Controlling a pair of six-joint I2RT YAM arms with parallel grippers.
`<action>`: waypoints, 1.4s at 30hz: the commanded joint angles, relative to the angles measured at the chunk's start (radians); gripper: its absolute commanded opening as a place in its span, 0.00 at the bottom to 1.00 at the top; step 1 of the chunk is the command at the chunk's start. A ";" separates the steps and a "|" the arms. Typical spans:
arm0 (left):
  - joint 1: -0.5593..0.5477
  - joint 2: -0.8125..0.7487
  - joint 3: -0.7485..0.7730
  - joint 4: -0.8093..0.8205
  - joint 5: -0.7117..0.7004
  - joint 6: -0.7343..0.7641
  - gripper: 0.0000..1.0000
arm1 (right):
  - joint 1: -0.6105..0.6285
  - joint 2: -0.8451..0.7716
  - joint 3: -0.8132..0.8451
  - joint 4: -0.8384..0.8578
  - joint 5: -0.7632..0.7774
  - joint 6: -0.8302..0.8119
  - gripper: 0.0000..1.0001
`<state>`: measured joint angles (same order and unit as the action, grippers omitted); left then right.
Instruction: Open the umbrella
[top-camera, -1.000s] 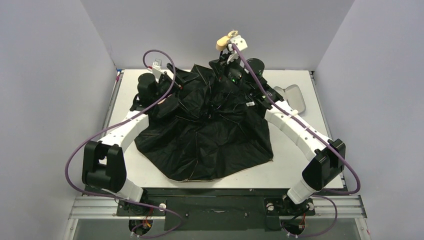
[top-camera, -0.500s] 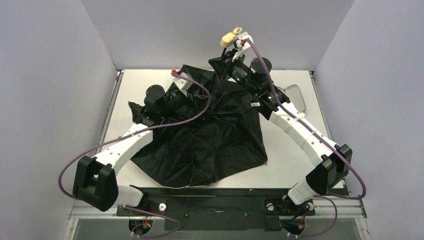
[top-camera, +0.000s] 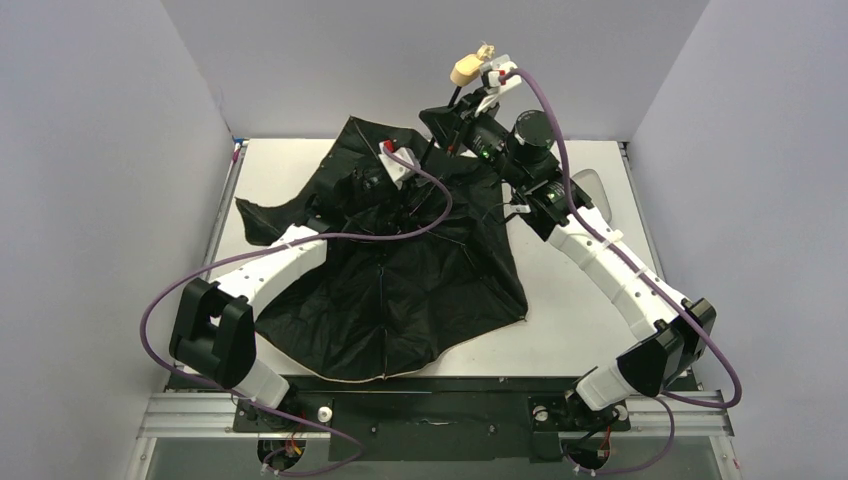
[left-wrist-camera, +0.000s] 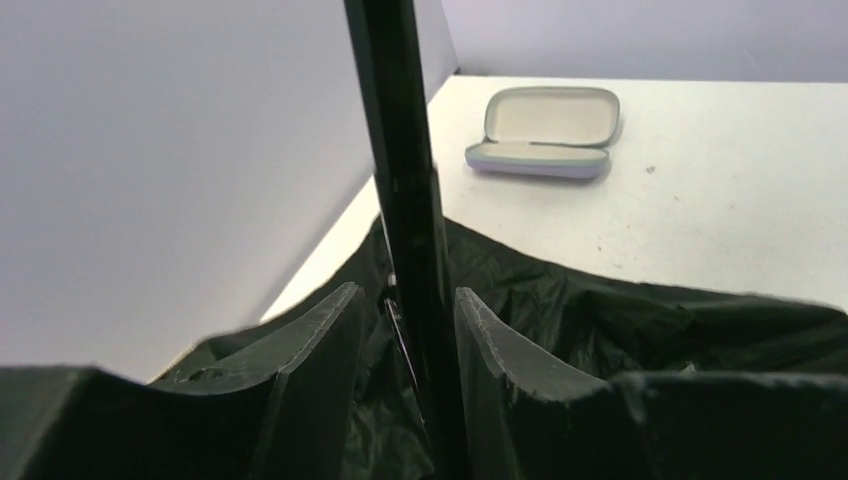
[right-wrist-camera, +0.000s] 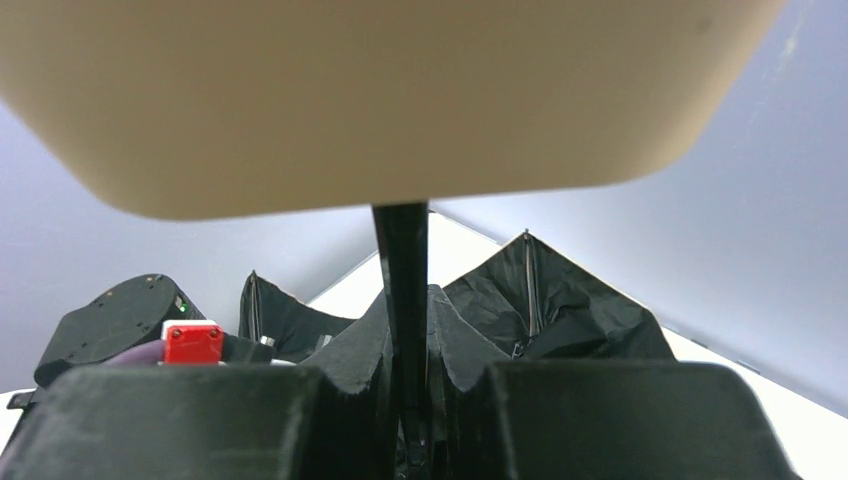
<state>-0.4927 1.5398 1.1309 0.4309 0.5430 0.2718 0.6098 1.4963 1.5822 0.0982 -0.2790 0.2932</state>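
The umbrella lies with its black canopy (top-camera: 400, 290) spread lining-up over the table. Its thin black shaft (left-wrist-camera: 405, 180) slants up to the tan knob handle (top-camera: 466, 70). Just under that handle (right-wrist-camera: 380, 90), my right gripper (top-camera: 458, 100) is shut on the shaft (right-wrist-camera: 400, 260). In the right wrist view both fingers of the right gripper (right-wrist-camera: 402, 325) press on it. Lower on the shaft, my left gripper (top-camera: 422, 172) straddles it. In the left wrist view the left gripper (left-wrist-camera: 405, 310) has the shaft against one finger, with a gap on the other side.
An open pale lavender case (left-wrist-camera: 545, 130) lies on the white table (left-wrist-camera: 720, 220) at the back right, also seen in the top view (top-camera: 592, 192) beside the right arm. Grey walls enclose the table on three sides.
My left arm has swung right across the canopy to the shaft, and its jaws have narrowed around it. The right gripper has lifted the handle slightly up and to the right, dragging the canopy back.
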 joint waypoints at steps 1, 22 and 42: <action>-0.013 0.000 0.109 -0.009 -0.006 0.041 0.35 | 0.006 -0.063 0.057 0.060 -0.031 0.037 0.00; 0.084 0.127 0.001 -0.224 -0.009 0.205 0.19 | -0.043 -0.049 0.310 0.056 -0.053 0.092 0.00; 0.148 0.261 0.073 -0.323 -0.020 0.298 0.05 | -0.098 -0.040 0.409 0.100 -0.051 0.136 0.00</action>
<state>-0.4438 1.6970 1.2579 0.3756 0.6266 0.4801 0.5400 1.5589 1.7950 -0.1596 -0.2943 0.3046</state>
